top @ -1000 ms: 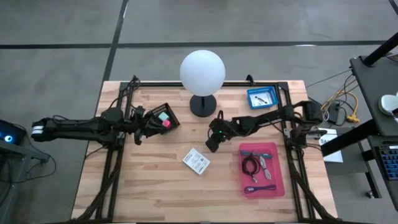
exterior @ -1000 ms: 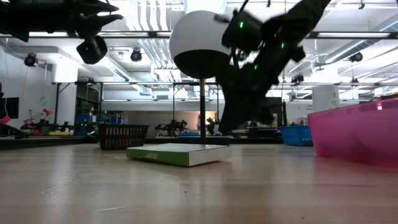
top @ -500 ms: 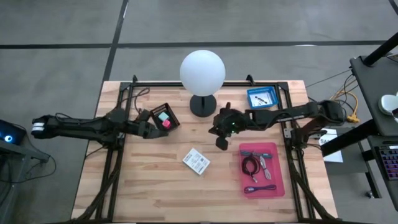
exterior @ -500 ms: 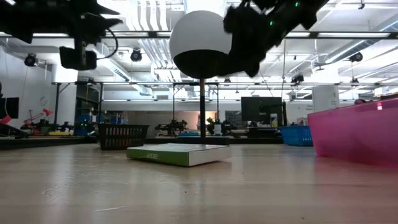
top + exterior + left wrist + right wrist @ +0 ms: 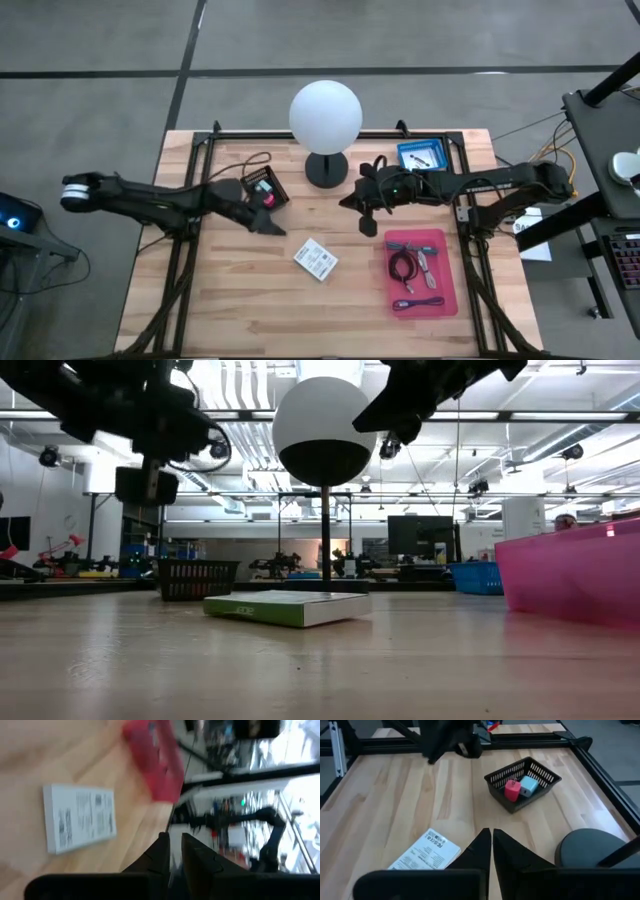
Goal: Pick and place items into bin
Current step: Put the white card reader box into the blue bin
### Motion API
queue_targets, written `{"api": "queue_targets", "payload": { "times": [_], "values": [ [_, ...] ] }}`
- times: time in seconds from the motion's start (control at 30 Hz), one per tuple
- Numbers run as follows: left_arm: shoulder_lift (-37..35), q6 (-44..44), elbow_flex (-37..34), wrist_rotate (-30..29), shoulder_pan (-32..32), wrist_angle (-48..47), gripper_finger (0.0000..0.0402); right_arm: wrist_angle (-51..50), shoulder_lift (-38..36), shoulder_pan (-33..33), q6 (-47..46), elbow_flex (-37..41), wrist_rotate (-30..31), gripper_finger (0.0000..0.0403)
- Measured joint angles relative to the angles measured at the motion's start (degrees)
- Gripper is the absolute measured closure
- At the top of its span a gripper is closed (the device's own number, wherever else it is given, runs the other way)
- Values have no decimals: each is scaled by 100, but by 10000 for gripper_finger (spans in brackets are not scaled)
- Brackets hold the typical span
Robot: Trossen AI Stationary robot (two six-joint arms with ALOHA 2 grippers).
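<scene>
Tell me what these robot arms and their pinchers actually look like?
Both are slim, dark, jointed arms. The left arm has a pale grey band near its far end and a thin black cable looping beside its wrist. The right arm shows small green lights. Each ends in two dark, tapered fingers.

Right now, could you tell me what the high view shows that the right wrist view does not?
Only the high view shows the pink bin with cables inside, the blue tray and the white globe lamp. Only the right wrist view shows the right gripper close up, fingers together. Both show the white printed box lying on the wooden table and the black basket holding small pink and teal blocks.
</scene>
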State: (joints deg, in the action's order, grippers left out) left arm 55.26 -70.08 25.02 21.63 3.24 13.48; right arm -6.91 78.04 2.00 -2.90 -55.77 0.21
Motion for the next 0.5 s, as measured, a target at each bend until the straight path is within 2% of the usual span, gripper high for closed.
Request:
{"api": "queue_targets", "payload": {
  "times": [0.13,0.27,0.37,0.5],
  "values": [
    [441,-7,-17,816,18,2,343,-4,59,-31,26,3,-7,394],
    [856,-5,-17,1199,24,138,281,12,138,-127,233,7,-23,388],
    [1155,-10,-17,1206,46,299,230,15,171,-248,581,7,-30,362],
    [1454,-14,32,1212,55,322,183,61,186,-493,1330,7,-38,303]
  ]
}}
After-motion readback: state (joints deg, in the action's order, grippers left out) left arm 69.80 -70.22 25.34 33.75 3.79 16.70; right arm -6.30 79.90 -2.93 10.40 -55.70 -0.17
